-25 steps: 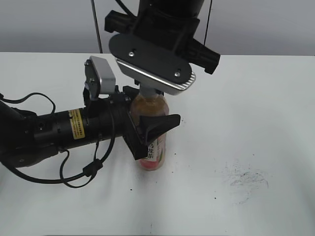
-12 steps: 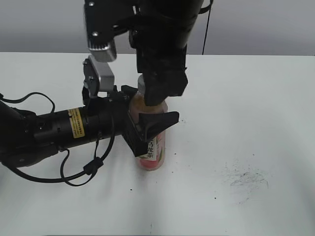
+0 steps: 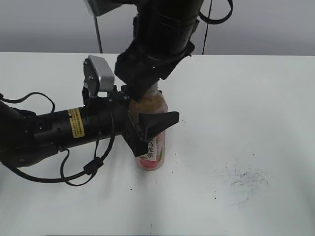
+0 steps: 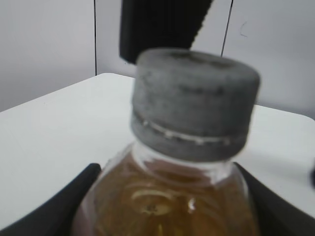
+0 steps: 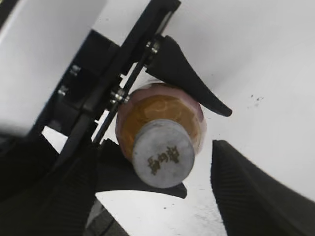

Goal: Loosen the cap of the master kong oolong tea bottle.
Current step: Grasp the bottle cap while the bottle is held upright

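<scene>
The master kong oolong tea bottle [image 3: 153, 147] stands upright on the white table, amber tea showing above its pink-and-white label. My left gripper [image 3: 147, 125] is shut on the bottle's body from the left; in the left wrist view its black fingers [image 4: 172, 211] flank the bottle's shoulder [image 4: 162, 196]. The grey ribbed cap [image 4: 194, 103] sits on the neck. My right gripper [image 5: 160, 196] hangs straight above, open, its fingers on either side of the cap [image 5: 163, 153] with gaps on both sides. In the exterior view the right arm [image 3: 152, 59] hides the cap.
The left arm [image 3: 59, 130] lies low across the table's left half with loose cables beside it. A patch of dark scuff marks [image 3: 246, 179] is on the table at the right front.
The right wrist has turned about the bottle's axis above the cap, and its camera plate has swung from the front round to the upper left. The bottle and left gripper have stayed in place.
</scene>
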